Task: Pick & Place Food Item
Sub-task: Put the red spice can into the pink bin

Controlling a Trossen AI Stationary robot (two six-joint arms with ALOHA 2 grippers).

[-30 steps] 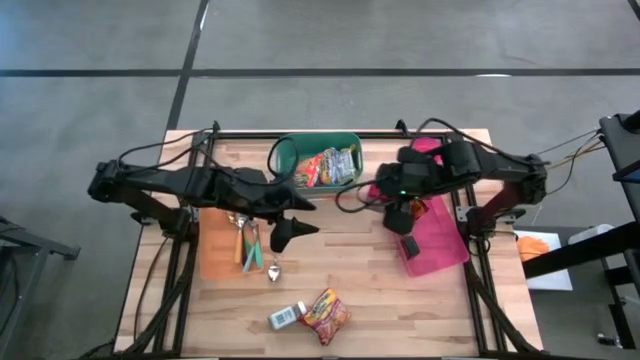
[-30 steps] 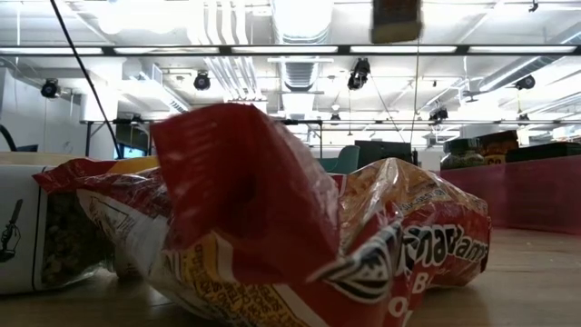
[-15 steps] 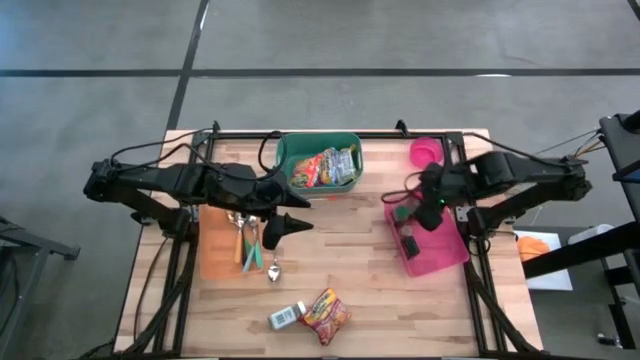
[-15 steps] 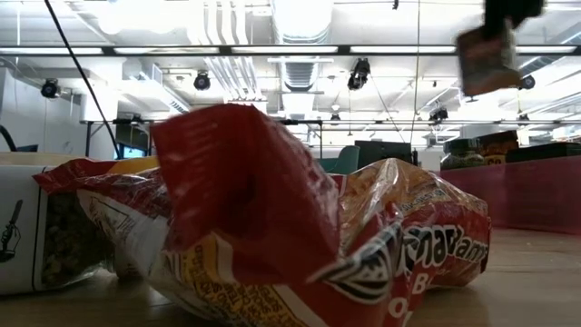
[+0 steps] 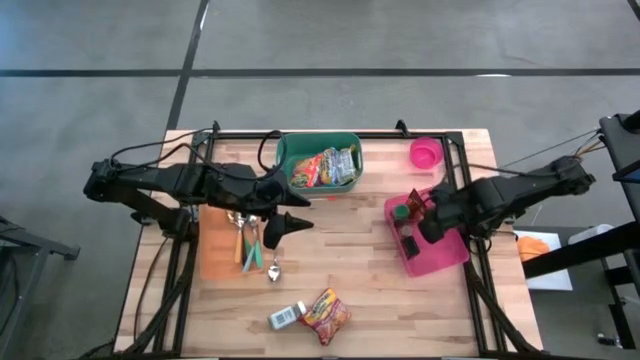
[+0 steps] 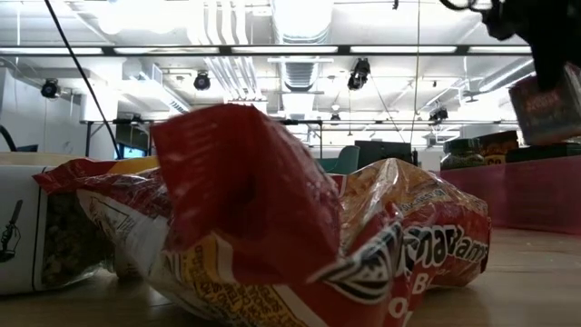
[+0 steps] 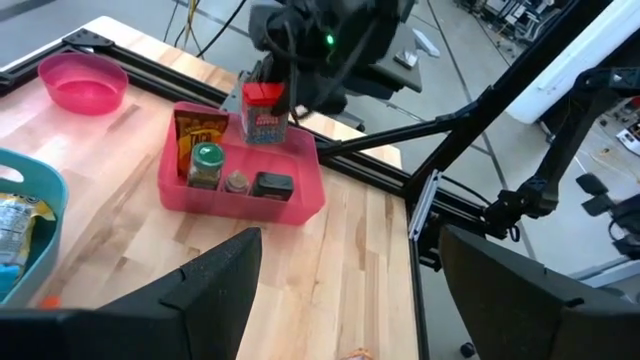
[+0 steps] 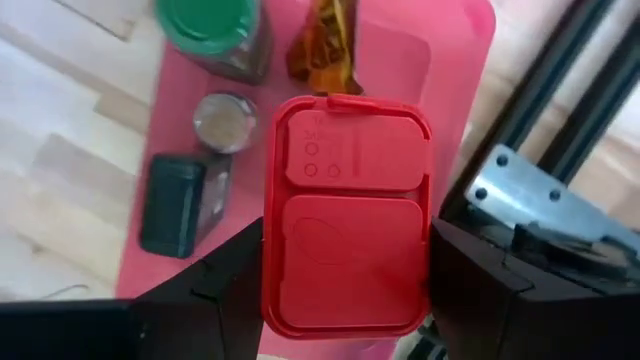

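My right gripper (image 8: 345, 300) is shut on a small spice container with a red flip lid (image 8: 345, 230), and hangs over the pink bin (image 5: 440, 262) at the table's right. The left wrist view shows the container (image 7: 265, 115) upright under that gripper. The bin holds a green-lidded jar (image 8: 215, 30), a small silver-topped jar (image 8: 222, 120), a dark tin (image 8: 175, 205) and an orange packet (image 8: 322, 45). My left gripper (image 5: 295, 222) hangs open over the table's middle, touching nothing. A red snack bag (image 5: 325, 315) lies flat near the front edge. My right gripper pinches the container's two opposite sides (image 8: 272, 280) between its two fingers (image 8: 215, 290), just below the red lid. The fingers come from above, pointing down. The container (image 6: 549, 109) is upright, lid up, hanging clear above the bin.
A green basket (image 5: 290, 150) of snack packets stands at the back centre, a pink bowl (image 5: 425, 152) at the back right. Spoons lie on an orange mat (image 5: 215, 255) at the left. A white-labelled bottle lies beside the red bag. Black frame rails (image 5: 465, 200) edge the table.
My right gripper has carried the red-lidded container from the pink bin's left side toward the right edge and down, rolling its wrist on the way. It now hangs over the pink bin. The container has stayed in its hold.
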